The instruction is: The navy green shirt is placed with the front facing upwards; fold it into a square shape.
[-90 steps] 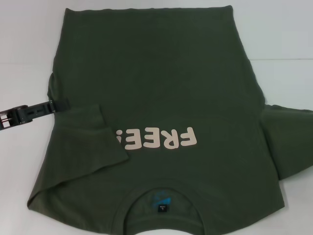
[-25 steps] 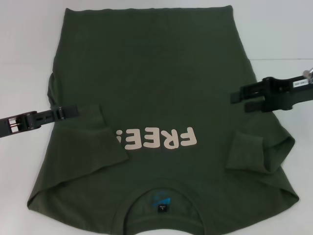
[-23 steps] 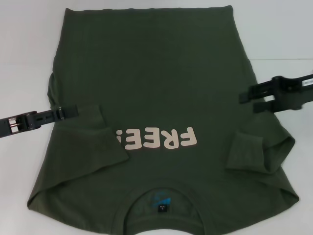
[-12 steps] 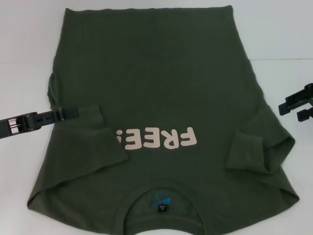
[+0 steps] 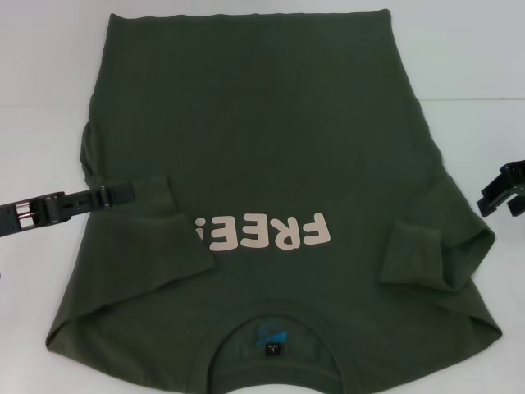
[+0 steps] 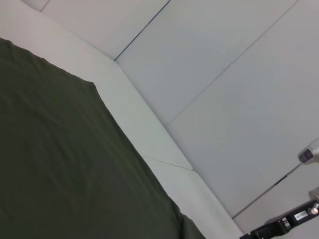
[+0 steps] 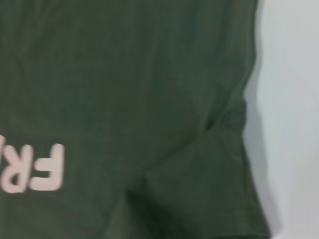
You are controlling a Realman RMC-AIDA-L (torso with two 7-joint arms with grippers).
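Lying flat on the white table, front up, collar nearest the robot: the shirt.

- Left gripper: reaches in over the shirt's left edge, just above the left sleeve, which is folded inward onto the chest. Fingers are wide open; no cloth is caught between them. The left wrist view shows flat cloth, bare table and the other gripper.
- Lettering: pale "FREE!", its left end partly covered by the folded left sleeve.
- Collar: round, ribbed, with a blue print and small tag inside the neck.
- Right sleeve: also folded inward, but bunched, with a raised rolled hem rather than a flat crease.
- Right gripper: at the right margin, off the cloth and apart from it, over bare table; fingers spread, holding nothing.

Risks, as judgement: the bulky right sleeve may spring open or leave a lump once the body is folded over it. If the left gripper snags cloth as it moves away, the left sleeve could be dragged out of its fold. The side edges are uneven, so the final shape may come out skewed rather than square.

Containers: none in view.
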